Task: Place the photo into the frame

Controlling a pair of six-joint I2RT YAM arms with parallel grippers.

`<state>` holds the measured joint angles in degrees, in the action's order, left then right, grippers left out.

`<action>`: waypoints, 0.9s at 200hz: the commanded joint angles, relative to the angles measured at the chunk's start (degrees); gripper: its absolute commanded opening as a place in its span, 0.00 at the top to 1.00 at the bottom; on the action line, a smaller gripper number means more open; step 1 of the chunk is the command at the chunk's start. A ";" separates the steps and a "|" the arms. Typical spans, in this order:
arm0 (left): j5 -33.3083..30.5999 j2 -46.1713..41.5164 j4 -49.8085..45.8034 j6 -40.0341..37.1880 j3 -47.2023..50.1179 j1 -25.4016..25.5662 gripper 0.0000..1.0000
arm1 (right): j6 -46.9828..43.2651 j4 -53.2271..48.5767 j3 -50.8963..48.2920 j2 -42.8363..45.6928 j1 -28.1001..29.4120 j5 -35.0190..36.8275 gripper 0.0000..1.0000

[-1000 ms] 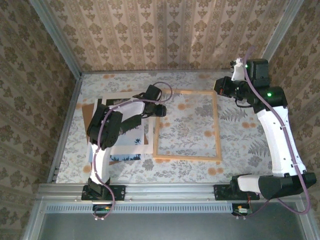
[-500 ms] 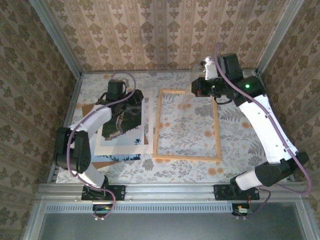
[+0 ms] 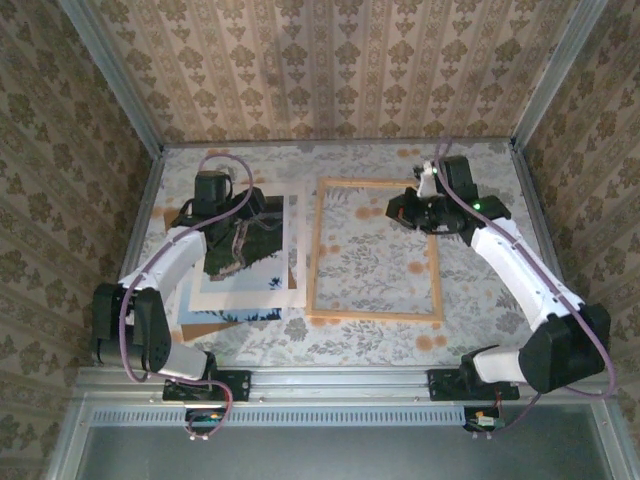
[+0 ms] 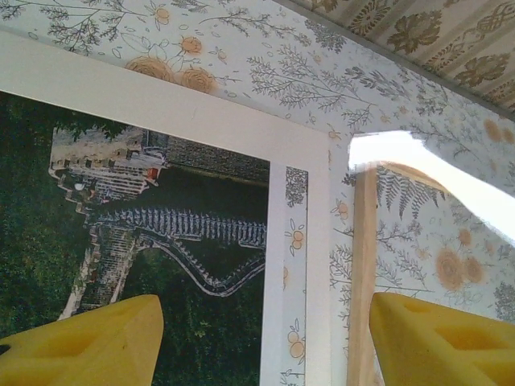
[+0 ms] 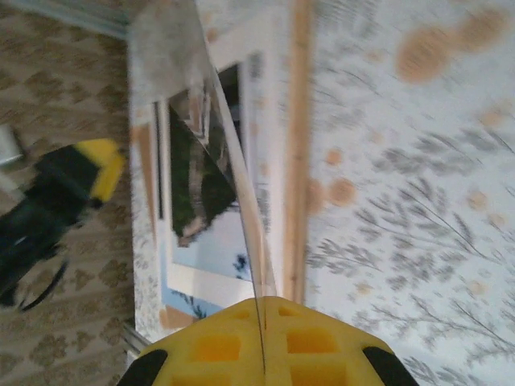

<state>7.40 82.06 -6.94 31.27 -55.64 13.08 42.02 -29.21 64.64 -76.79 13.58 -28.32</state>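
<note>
Top view, with both wrist views. The photo (image 3: 258,285) lies flat on the left of the table (image 3: 470,290), partly over a brown board (image 3: 200,326) and just beside the frame (image 3: 375,316). The frame's opening is empty, and the table pattern shows through it. The left claw (image 4: 261,346) hangs over the photo's right edge with its fingers spread, holding nothing. The right claw (image 5: 261,322) is pressed together on a clear pane (image 5: 225,185), held above the frame's far end.

The step in hand appears to be bringing the clear pane down to the frame. To pick up the photo well afterwards:
- Lower the left claw onto the white border rather than the printed area.
- Work one finger under the edge and pinch lightly so the print does not crease.
- Carry it level to the opening, square to the moulding.
- Hold the right claw clear of that path.
</note>
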 commanded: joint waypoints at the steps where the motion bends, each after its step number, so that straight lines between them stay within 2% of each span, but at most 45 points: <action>1: -1.03 -0.98 0.21 -1.47 1.11 -0.14 0.30 | 5.68 8.51 -4.78 0.04 -0.86 -2.08 1.00; 58: 0.06 0.23 0.99 -1.54 1.74 0.19 0.30 | 3.20 12.51 -11.49 -2.57 -2.65 4.05 1.00; 85: 0.25 0.64 0.96 -1.99 1.91 0.59 0.30 | 1.17 13.38 -12.24 -5.27 -2.77 5.16 1.00; 144: 0.29 1.75 1.14 -2.47 1.51 1.84 0.30 | 0.19 16.53 -15.06 -4.48 -2.75 7.93 1.00; 180: 0.65 3.18 -2.11 -5.18 -0.59 4.41 0.28 | -1.59 16.29 -15.33 -4.82 -2.99 8.34 1.00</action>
<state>7.51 84.27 -7.05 29.21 -54.30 15.70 42.39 -14.52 50.15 -81.84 11.07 -21.71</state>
